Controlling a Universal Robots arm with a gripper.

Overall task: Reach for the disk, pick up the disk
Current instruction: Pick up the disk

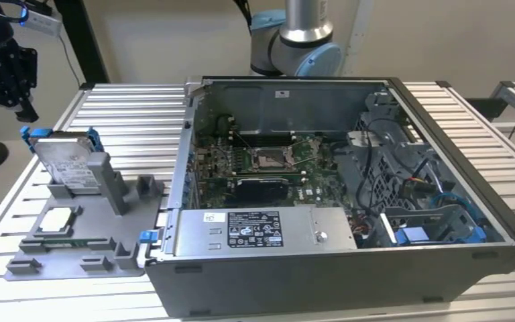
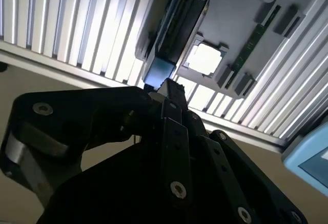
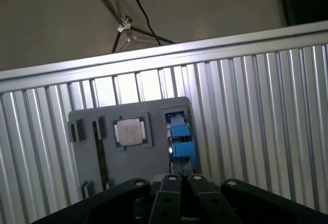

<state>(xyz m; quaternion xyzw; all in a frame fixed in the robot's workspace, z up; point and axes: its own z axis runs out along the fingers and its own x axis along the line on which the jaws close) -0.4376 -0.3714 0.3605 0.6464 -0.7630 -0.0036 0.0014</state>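
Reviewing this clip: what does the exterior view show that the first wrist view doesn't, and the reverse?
Exterior view: the open computer case with its motherboard, and the arm's base behind it.
First wrist view: a thin stand with a cable on the floor past the table edge.
Both: the disk standing upright in the grey tray, the chip beside it, and the pincer near the disk, apart from it.

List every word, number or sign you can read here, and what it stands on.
Nothing can be read.
Black label on the silver metal power supply box: too small.
White sticker beside it: too small.
White label on the silver-grey metal disk with blue bracket: blurred.
Small white tag on the grey metal computer case's rear wall: too small.
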